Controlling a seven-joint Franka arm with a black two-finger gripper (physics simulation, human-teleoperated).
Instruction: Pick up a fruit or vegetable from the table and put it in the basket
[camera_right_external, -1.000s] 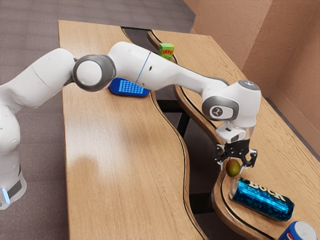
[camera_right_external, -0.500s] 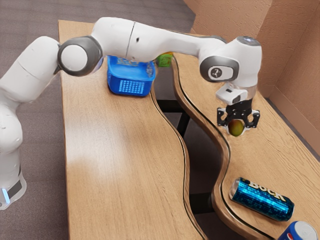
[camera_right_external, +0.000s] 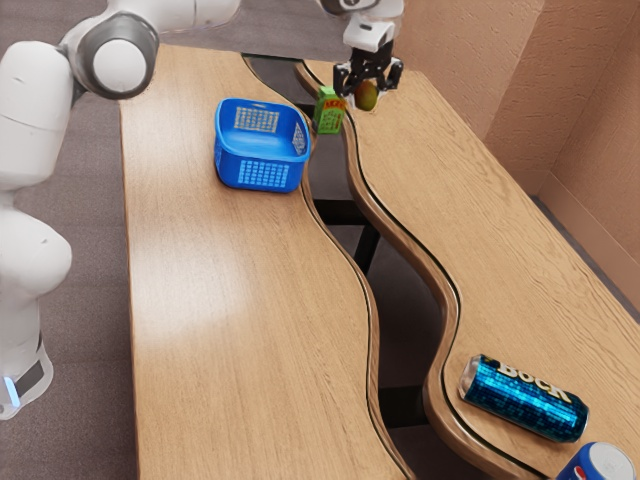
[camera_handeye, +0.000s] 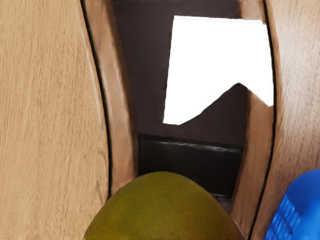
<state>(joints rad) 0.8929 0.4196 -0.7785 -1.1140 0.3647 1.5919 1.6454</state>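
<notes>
One fruit (camera_right_external: 367, 98), gripped in the end effector (camera_right_external: 367, 91), needs a smooth, high swing over the basket (camera_right_external: 262, 151) before release!

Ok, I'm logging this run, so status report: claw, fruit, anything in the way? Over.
Claw shut on fruit, held aloft. Basket not yet reached. Green box between them in exterior view; possible snag if carried low.

basket (camera_right_external: 262, 174) on table (camera_right_external: 220, 350), near carton (camera_right_external: 328, 115); lying can (camera_right_external: 525, 400) beside second can (camera_right_external: 598, 466), exterior view's lower right
</notes>
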